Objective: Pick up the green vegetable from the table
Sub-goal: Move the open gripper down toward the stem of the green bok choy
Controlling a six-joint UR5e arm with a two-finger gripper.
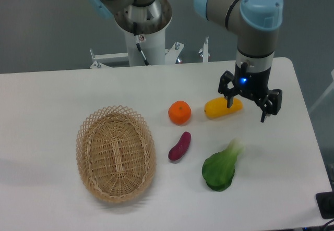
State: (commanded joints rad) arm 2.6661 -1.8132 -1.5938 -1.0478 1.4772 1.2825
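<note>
The green vegetable [222,166] lies on the white table [271,189], its dark leaf toward the front and its pale stalk pointing up and right. My gripper [246,109] hangs above the table behind the vegetable, open with nothing between its fingers. One fingertip is in front of the right end of a yellow oblong fruit, the other is out to the right.
A yellow oblong fruit [219,108] lies just left of the gripper. An orange [179,112] sits further left, and a small purple eggplant [179,146] lies below it. A woven wicker basket [116,153] stands at the left. The arm's base [143,38] rises behind the table.
</note>
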